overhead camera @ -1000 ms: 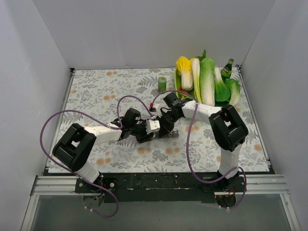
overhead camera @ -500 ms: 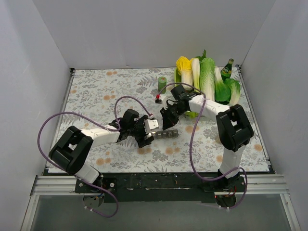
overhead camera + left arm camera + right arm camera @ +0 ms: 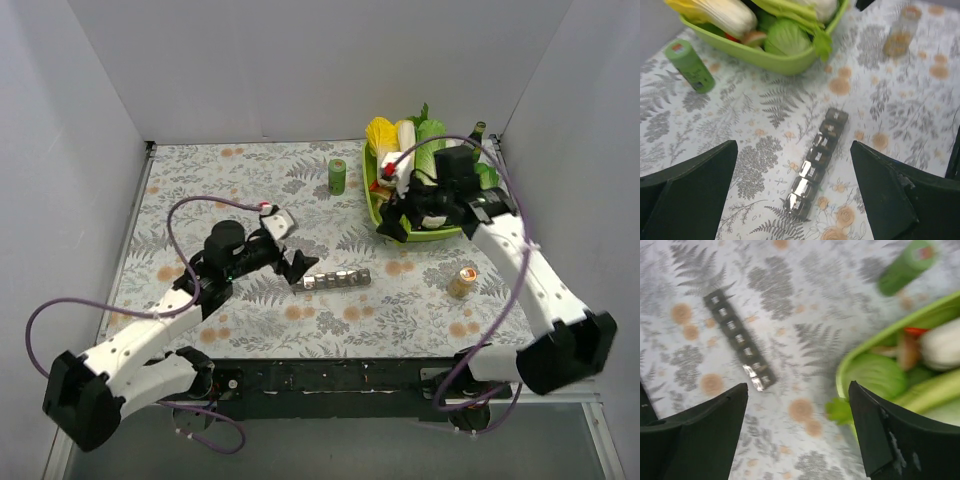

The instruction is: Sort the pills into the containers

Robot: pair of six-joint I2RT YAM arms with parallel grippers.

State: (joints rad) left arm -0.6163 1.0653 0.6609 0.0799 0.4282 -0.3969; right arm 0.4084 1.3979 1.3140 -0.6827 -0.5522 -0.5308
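Grey-and-orange fern-printed cloth covers the table (image 3: 200,180), the biggest thing in front of me. Next in size is the lime-green tray (image 3: 785,64) at the far right, piled with cabbages and other vegetables.

My left gripper (image 3: 792,146) hangs over the middle of the cloth with its jaws spread wide and nothing between them. My wrist camera looks at a slant between the two dark fingers (image 3: 695,172) at bare cloth and the strip below. My right gripper (image 3: 797,385) is raised over the near-left rim of the tray. Its jaws are also released and wide apart, and it grasps nothing.

The containers (image 3: 336,278), a narrow silvery strip of small joined square compartments, lie flat on the cloth near the table's centre. In the overhead view the strip runs left to right. Its left end is just beside my left fingers, and neither gripper touches it. It is well apart from my right gripper. I cannot tell what is inside the compartments.

A small green cylinder (image 3: 337,176) stands upright at the back, just left of the tray. Smallest is a little amber bottle (image 3: 461,283), which stands on the cloth to the right of the strip.
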